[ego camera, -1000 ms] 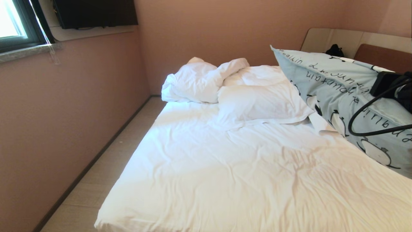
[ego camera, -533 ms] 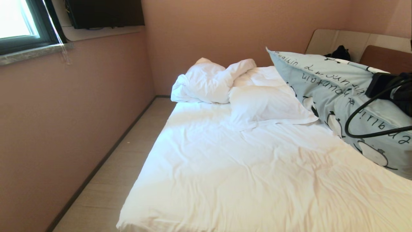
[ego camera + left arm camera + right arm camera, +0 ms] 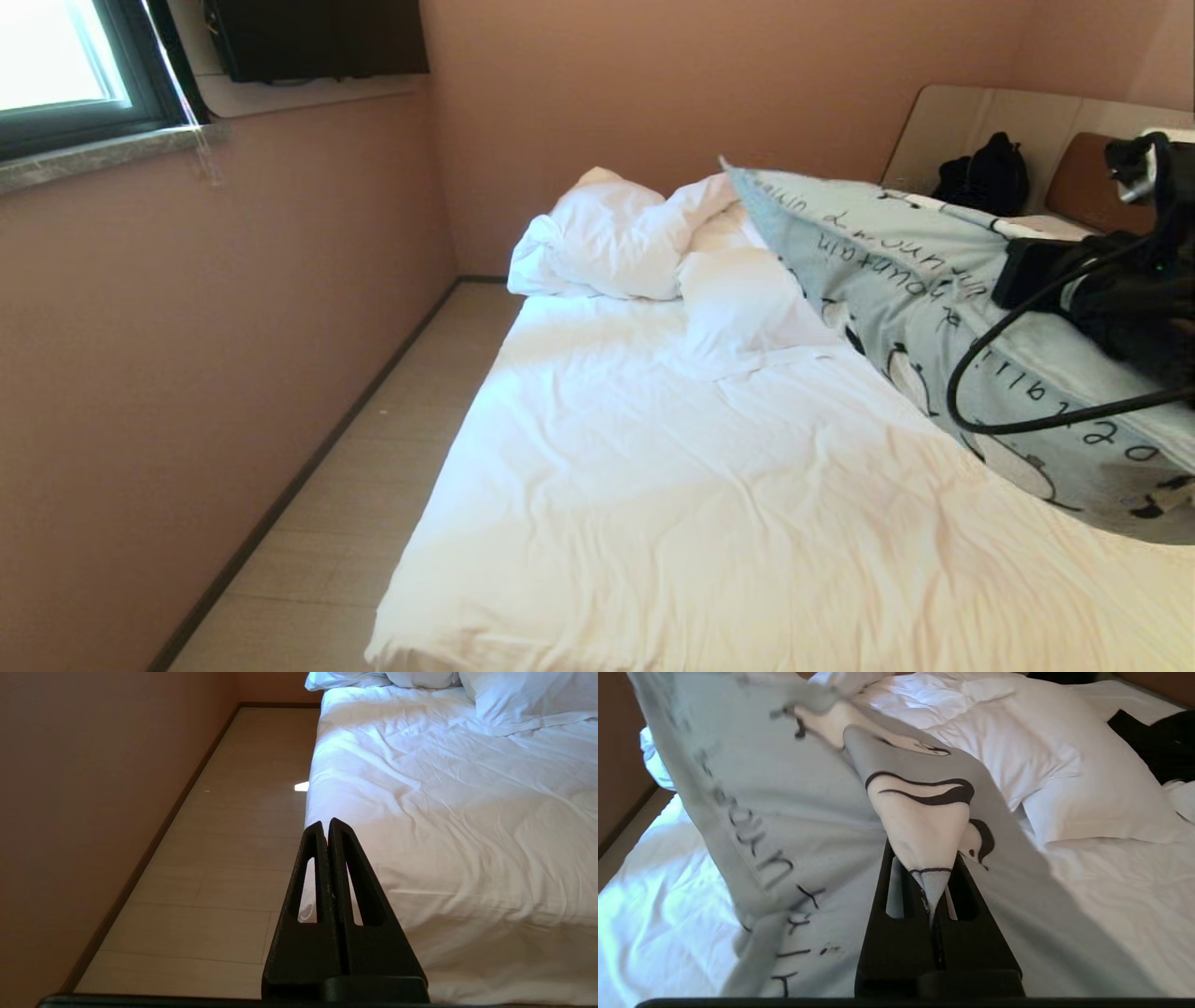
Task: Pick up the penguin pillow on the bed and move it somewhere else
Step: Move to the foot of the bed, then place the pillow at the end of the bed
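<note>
The penguin pillow (image 3: 887, 271), light blue with dark script and penguins, hangs tilted in the air over the right side of the bed (image 3: 653, 485). My right gripper (image 3: 1013, 275) is shut on a pinched fold of its cover. The right wrist view shows the fold of the penguin pillow (image 3: 794, 812) wedged between the jaws of the right gripper (image 3: 927, 858), with the bed (image 3: 1111, 896) below. My left gripper (image 3: 325, 826) is shut and empty, parked low beside the bed (image 3: 444, 812), above the floor.
A white pillow (image 3: 738, 308) and a crumpled duvet (image 3: 607, 238) lie at the head of the bed. A black bag (image 3: 985, 173) sits by the headboard (image 3: 1083, 177). A narrow floor strip (image 3: 355, 504) runs between bed and pink wall (image 3: 187, 327).
The camera has moved, so the whole scene sits further right. My right arm has swung the held pillow leftward; it now covers more of the white pillow.
</note>
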Robot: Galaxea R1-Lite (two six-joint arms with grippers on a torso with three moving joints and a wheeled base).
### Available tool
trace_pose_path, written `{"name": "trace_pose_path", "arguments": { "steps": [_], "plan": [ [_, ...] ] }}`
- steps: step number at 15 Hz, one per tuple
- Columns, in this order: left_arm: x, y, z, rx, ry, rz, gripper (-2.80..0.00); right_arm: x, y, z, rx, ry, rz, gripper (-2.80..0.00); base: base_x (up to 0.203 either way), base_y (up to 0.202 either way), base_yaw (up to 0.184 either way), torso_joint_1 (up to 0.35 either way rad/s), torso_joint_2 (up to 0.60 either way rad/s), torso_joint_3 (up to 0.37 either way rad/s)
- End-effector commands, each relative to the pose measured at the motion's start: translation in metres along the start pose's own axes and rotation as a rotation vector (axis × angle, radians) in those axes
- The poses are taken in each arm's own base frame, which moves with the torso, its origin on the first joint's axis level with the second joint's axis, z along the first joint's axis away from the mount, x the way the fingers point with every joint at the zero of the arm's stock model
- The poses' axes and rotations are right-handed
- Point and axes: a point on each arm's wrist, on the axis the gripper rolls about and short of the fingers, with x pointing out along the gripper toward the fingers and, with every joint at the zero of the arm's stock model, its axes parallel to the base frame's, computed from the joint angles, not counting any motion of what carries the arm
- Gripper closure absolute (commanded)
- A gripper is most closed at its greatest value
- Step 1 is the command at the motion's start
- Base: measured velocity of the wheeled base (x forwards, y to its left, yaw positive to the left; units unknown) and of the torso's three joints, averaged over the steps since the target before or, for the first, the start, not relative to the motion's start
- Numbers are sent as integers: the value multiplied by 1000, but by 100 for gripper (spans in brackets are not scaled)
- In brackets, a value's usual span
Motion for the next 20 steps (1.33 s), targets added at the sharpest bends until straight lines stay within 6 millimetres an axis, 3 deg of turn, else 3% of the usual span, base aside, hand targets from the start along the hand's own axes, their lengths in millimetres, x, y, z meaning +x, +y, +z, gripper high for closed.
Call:
{"name": "trace_pose_path", "arguments": {
  "steps": [1,7,12,16,20],
  "plan": [
    [0,0,0,0,1,0,0,1,24,-15,-14,48,39,0,0,0,0,0,0,0],
    [0,0,0,0,1,0,0,17,75,-61,-18,171,43,0,0,0,0,0,0,0],
    [0,0,0,0,1,0,0,38,95,-76,111,194,7,0,0,0,0,0,0,0],
    [0,0,0,0,1,0,0,44,114,-89,94,210,14,0,0,0,0,0,0,0],
    [0,0,0,0,1,0,0,76,137,-103,49,192,19,0,0,0,0,0,0,0]
  ]
}}
